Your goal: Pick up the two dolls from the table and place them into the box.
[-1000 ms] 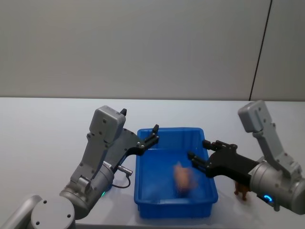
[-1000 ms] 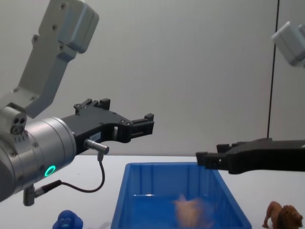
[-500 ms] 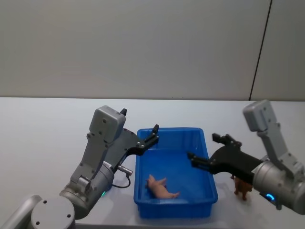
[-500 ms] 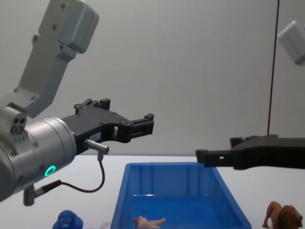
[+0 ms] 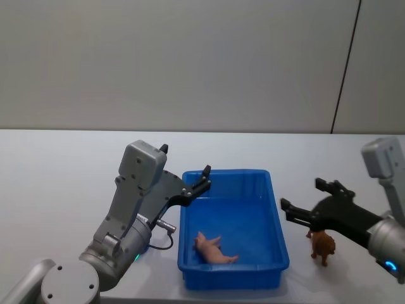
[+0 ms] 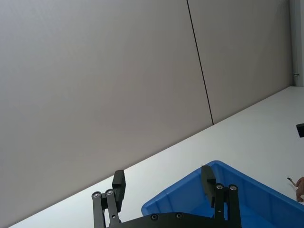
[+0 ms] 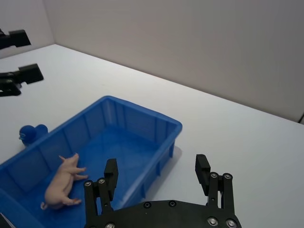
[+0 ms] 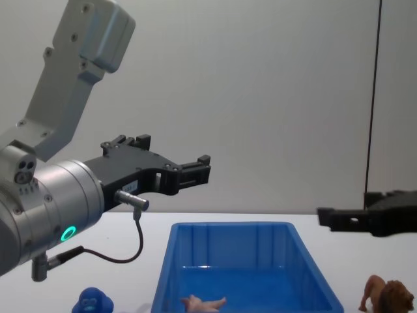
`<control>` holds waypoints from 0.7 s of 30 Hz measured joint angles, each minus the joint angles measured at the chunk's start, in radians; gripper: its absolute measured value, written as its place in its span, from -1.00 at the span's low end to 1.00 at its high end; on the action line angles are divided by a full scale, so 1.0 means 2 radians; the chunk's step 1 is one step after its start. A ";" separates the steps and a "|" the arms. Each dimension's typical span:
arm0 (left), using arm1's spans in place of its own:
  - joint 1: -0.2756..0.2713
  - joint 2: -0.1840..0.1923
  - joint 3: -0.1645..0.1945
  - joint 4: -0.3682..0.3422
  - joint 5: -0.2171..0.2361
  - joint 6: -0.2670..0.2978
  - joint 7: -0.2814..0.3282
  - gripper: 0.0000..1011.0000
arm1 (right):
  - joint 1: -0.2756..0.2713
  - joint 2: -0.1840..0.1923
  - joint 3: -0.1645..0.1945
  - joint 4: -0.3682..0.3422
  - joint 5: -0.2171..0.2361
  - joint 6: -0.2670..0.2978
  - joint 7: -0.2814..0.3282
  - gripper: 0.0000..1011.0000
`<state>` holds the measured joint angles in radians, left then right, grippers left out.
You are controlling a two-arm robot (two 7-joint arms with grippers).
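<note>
The left gripper (image 5: 201, 180) is hovering over the left rim of the box (image 5: 231, 279), with its jaws standing apart and holding nothing. The right gripper (image 5: 300, 194) is hanging on the other side, just outside the rim, and its jaws are also wide apart and empty. The box is lying between the two pairs of jaws, and a pink pig figurine (image 5: 212, 248) is resting on its floor. The brown lion (image 5: 322, 246) is standing on the table (image 5: 57, 164), just below and a little behind the right jaws. The blue ape (image 8: 94, 303) is sitting on the table, low behind the left jaws and beside the box wall. So I am judging that one doll is already in the box and one is still waiting to be picked, and the lion is looking like the nearer job.
</note>
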<state>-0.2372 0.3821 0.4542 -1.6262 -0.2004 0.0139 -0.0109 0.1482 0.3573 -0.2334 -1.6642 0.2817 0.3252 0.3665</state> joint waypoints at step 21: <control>0.000 0.000 0.000 0.000 0.000 0.000 0.000 0.98 | -0.040 0.048 0.021 -0.004 0.014 0.013 0.013 0.98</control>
<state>-0.2372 0.3821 0.4542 -1.6262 -0.2004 0.0139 -0.0109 0.0684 0.4529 -0.1905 -1.6713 0.3090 0.3520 0.3935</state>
